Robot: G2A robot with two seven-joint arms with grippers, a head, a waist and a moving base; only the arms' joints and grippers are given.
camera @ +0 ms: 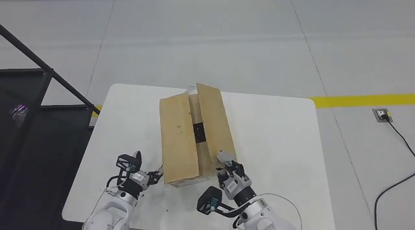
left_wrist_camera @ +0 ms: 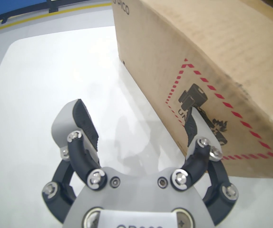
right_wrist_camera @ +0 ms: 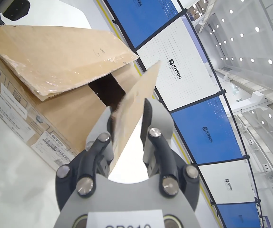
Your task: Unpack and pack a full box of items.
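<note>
A brown cardboard box (camera: 178,142) lies on the white table (camera: 279,139), its two long top flaps partly raised with a dark gap (camera: 200,131) between them. My right gripper (camera: 225,160) is at the near end of the right flap (camera: 214,120). In the right wrist view that flap (right_wrist_camera: 136,100) stands up between the fingers (right_wrist_camera: 148,115), and the gripper (right_wrist_camera: 127,119) is partly open around it. My left gripper (left_wrist_camera: 138,124) is open beside the box's left side wall (left_wrist_camera: 174,55), low over the table, with one finger (left_wrist_camera: 193,124) against the cardboard. From above, the left gripper (camera: 150,177) is near the box's near left corner.
The box's near end wall carries paper labels (right_wrist_camera: 12,110). The tabletop to the right (camera: 279,165) and left (camera: 123,120) of the box is bare. A black frame with netting (camera: 32,120) stands off the table's left edge. On the floor at the right lies a cable (camera: 395,139).
</note>
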